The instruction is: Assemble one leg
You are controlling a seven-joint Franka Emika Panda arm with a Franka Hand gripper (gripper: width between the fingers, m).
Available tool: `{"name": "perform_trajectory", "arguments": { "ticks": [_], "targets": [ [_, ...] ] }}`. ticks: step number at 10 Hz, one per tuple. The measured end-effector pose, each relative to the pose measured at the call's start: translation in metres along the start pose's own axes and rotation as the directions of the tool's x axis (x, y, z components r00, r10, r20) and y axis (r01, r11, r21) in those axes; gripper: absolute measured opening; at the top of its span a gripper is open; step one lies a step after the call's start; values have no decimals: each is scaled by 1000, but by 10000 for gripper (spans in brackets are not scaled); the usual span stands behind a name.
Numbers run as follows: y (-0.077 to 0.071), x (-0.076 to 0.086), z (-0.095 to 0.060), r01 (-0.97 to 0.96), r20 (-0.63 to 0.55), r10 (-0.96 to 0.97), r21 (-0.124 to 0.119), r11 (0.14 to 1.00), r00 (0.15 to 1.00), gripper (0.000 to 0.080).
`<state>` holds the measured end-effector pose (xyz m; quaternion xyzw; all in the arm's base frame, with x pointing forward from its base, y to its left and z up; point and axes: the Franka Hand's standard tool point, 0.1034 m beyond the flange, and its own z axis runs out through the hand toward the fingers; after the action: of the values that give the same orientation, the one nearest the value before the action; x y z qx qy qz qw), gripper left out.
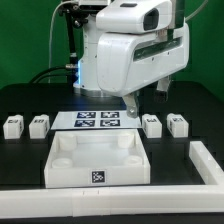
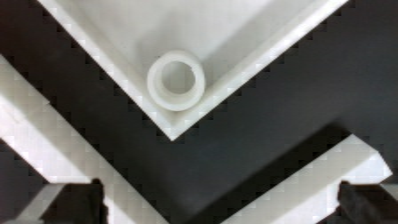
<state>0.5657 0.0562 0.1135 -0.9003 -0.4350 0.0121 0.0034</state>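
Note:
The white square tray [image 1: 70, 163] lies at the table's front middle. In the wrist view its corner [image 2: 107, 40] with a round socket [image 2: 176, 80] fills the picture. Several small white legs stand in a row: two at the exterior view's left [image 1: 13, 126] [image 1: 39, 125] and two at its right [image 1: 152, 124] [image 1: 178, 124]. My gripper [image 1: 132, 103] hangs above the tray's front right corner. It is open [image 2: 210, 205], its dark fingertips [image 2: 64, 202] wide apart with nothing between them. No leg shows in the wrist view.
The marker board [image 1: 97, 121] lies just behind the tray. A white L-shaped rail [image 1: 206, 165] runs along the exterior view's right and front. Pale slanted bands [image 2: 80, 150] cross near the fingers in the wrist view; I cannot tell what they are.

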Motion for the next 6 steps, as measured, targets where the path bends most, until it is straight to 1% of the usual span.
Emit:
{"name": "perform_trajectory", "arguments": {
  "ticks": [1, 2, 3, 6],
  "targets": [
    [0, 0, 0, -2, 0, 2, 0, 1000, 1000, 650],
    [0, 0, 0, -62, -1, 62, 2, 998, 998, 650],
    [-2, 2, 0, -239, -5, 239, 9, 971, 971, 650],
    [-1, 1, 0, -220, -3, 220, 6, 976, 976, 650]
  ]
}}
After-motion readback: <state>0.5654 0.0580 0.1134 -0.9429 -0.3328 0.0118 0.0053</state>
